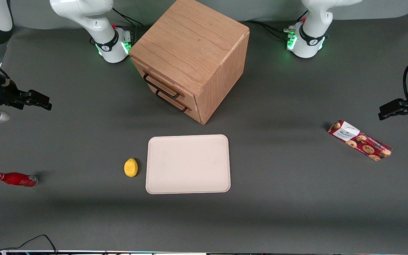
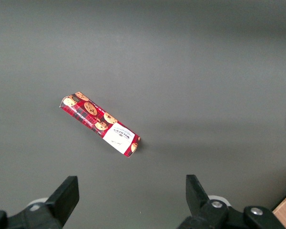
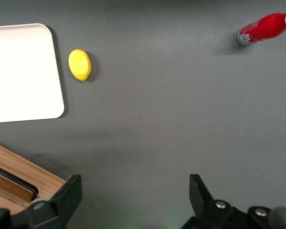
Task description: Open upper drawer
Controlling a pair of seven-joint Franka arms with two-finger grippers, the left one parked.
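While the cabinet (image 1: 193, 56) stands with its upper drawer (image 1: 161, 86) shut above its twin, the tray (image 1: 188, 164) lies nearer the front camera; the gripper (image 1: 44, 102), fingers apart, hovers well off toward the working arm's end; the lemon (image 1: 130, 167) sits just beside the tray.

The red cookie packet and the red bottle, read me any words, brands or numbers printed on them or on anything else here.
Red cookie packet: white label with dark print, too small to read.
Red bottle standing upright: white marking, unreadable.
Wooden cabinet, upper drawer, cream tray, yellow lemon: no text.
Gripper, open, hangs above the table toward the working arm's end: no text.
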